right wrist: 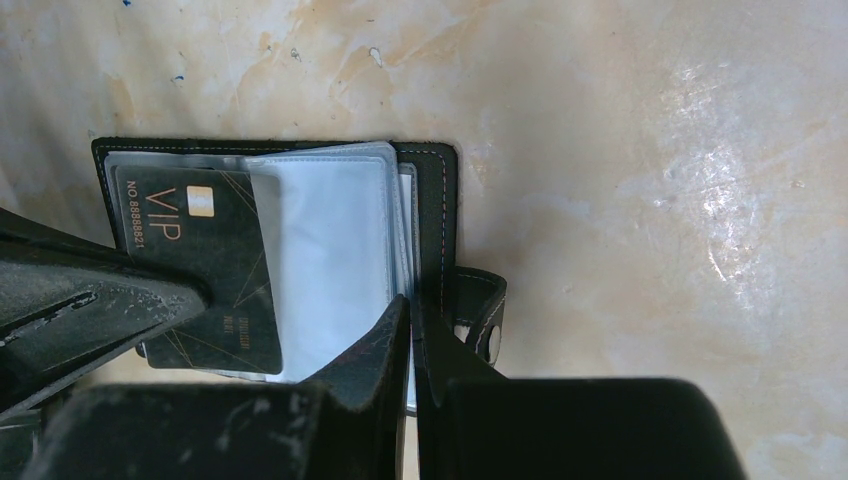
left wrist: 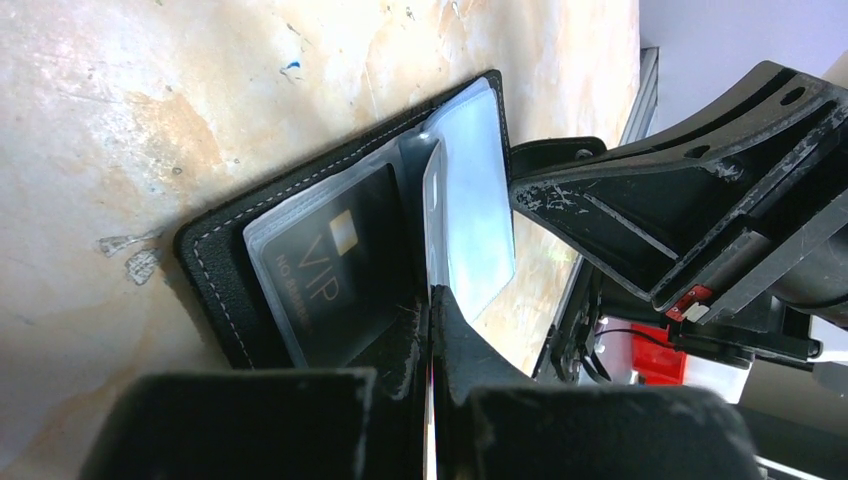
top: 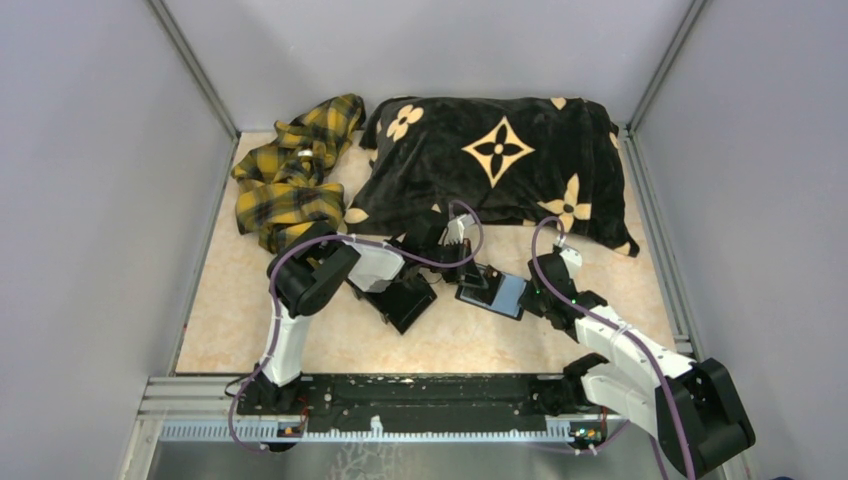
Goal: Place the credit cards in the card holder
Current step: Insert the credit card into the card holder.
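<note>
On the table (top: 240, 320), slightly right of centre, the left hand (left wrist: 432, 300) is closed on a thin clear sleeve (left wrist: 433, 200) of the open holder (right wrist: 440, 220), lifting it upright. The holder lies flat at mid-table, just right of a black tray (top: 408, 303). A dark card (right wrist: 200, 260) marked VIP sits in the left-hand pocket. Whether it is fully seated cannot be told. To the right, the right hand (right wrist: 410, 310) is closed on the holder's near edge, apparently pinning its pages.

Risks, as a judgement: both hands pull on flimsy plastic close together, so the sleeve could tear or slip free. A tug from either could drag the holder or let it fold shut. The hands could also bump each other.

The overhead view alone shows the tray, a plaid cloth (top: 295, 175) and a pillow (top: 490, 160) behind, but hides the pockets. The left wrist view shows the lifted sleeve edge-on. The right wrist view shows the card face and a snap strap (right wrist: 480, 310).
</note>
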`<control>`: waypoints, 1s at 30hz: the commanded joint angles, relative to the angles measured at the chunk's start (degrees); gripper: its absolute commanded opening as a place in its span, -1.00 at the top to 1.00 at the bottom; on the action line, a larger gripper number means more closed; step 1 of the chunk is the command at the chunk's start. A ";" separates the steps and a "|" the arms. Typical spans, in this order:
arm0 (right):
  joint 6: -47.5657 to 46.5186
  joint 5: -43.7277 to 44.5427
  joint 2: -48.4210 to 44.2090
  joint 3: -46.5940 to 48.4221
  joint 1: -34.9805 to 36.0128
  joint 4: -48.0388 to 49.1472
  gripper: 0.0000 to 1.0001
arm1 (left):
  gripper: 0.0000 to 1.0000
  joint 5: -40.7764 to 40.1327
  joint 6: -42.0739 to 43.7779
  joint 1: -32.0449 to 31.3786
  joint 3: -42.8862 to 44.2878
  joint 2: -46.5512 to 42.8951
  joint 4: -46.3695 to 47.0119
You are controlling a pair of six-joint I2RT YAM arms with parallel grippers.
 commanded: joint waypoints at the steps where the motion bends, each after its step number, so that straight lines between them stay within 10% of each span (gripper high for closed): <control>1: -1.25 0.80 0.68 0.43 -0.91 -2.11 0.90 | 1.00 -0.56 -1.72 0.52 -2.44 2.41 2.14; 30: -1.34 0.55 0.41 0.77 -0.91 -2.46 0.89 | 1.00 -1.86 -8.65 -0.62 -5.72 3.93 11.49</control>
